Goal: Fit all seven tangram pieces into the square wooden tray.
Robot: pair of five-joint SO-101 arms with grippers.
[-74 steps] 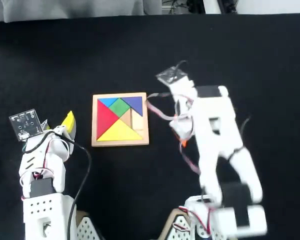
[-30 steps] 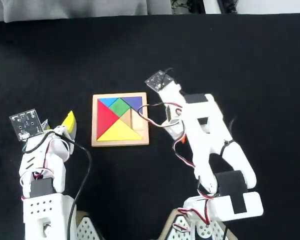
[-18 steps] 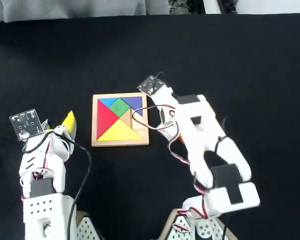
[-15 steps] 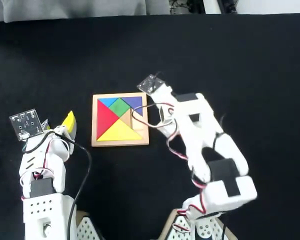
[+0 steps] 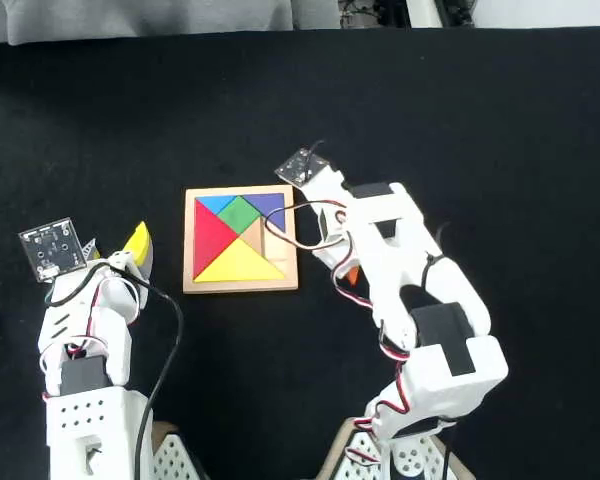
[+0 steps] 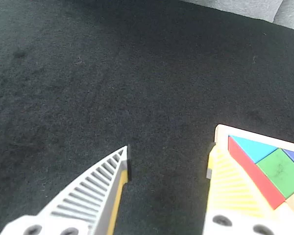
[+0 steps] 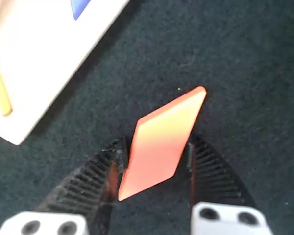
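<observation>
High view: wooden tray [image 5: 240, 287] holds coloured pieces [image 5: 216, 240]; right jaws are part open around the orange piece [image 7: 161, 144], left jaws parted.

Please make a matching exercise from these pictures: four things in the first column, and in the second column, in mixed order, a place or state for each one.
Things:
1. orange piece
2. red triangle
3. left gripper
4. yellow triangle

Places or states:
A. open, beside the left side of the tray
B. in the tray, along its left side
C. outside the tray, between the fingers of the right gripper
D. in the tray, along the edge nearest the arm bases

Pairs: 1-C, 2-B, 3-A, 4-D
</observation>
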